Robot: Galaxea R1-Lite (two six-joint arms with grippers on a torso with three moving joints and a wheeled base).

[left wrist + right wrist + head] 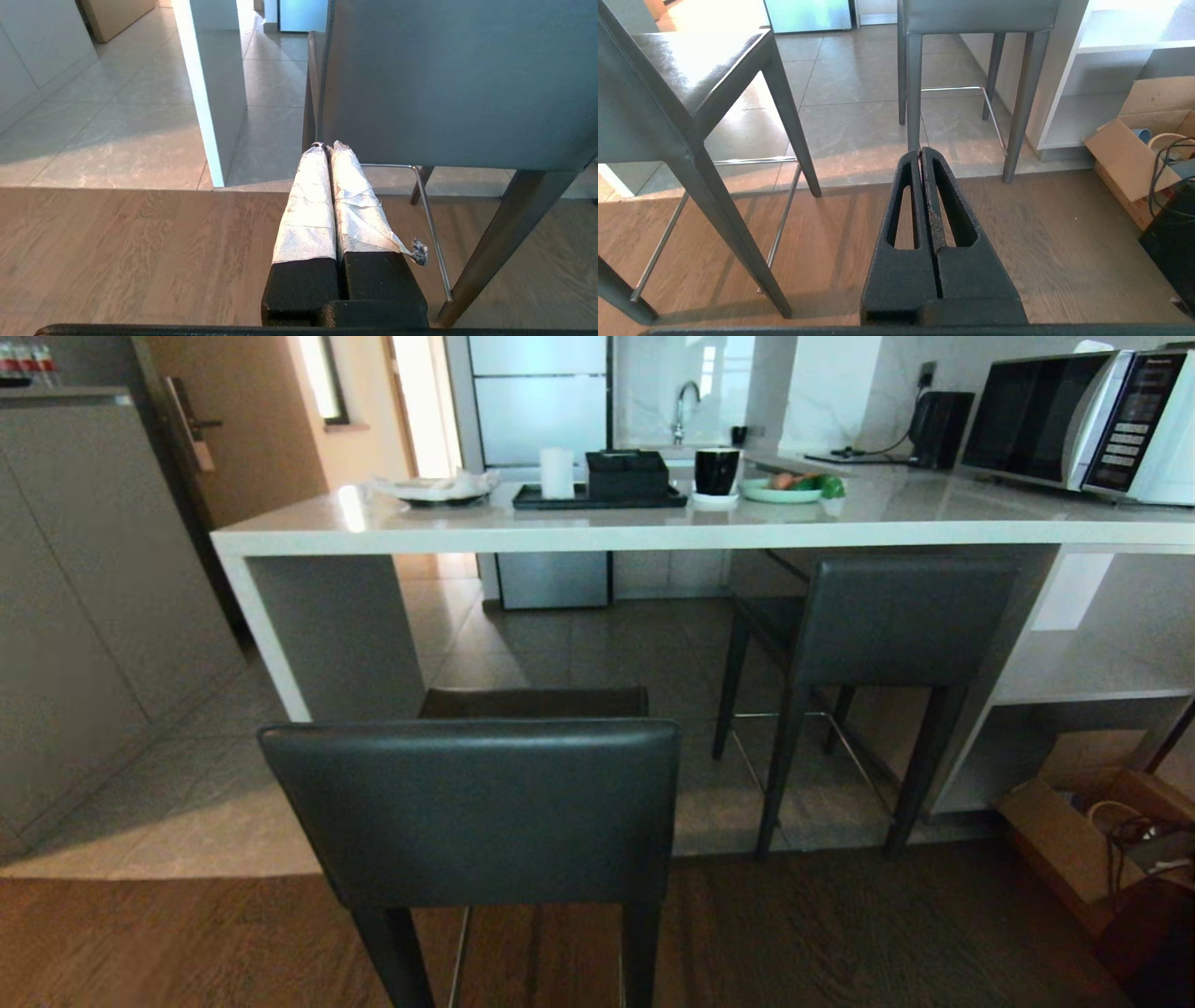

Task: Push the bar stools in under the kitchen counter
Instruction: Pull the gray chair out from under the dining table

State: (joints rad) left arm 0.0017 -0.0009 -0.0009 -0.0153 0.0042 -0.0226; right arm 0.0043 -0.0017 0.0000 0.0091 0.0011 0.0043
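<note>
Left gripper (327, 145) — taped fingers pressed together, holding nothing, low behind the near stool (476, 803); backrest at about 1 o'clock from its tips, close. Right gripper (920, 151) likewise shut and empty, the same stool at its 10 o'clock. Left arm looks nearer. Near stool stands out on the wood floor, seat pointing at the counter (579, 527), backrest's long axis parallel to the counter edge. Far stool (878, 644) — already tucked under, at 1 o'clock. Near stool's feet are cut off; neither arm shows in the head view.
</note>
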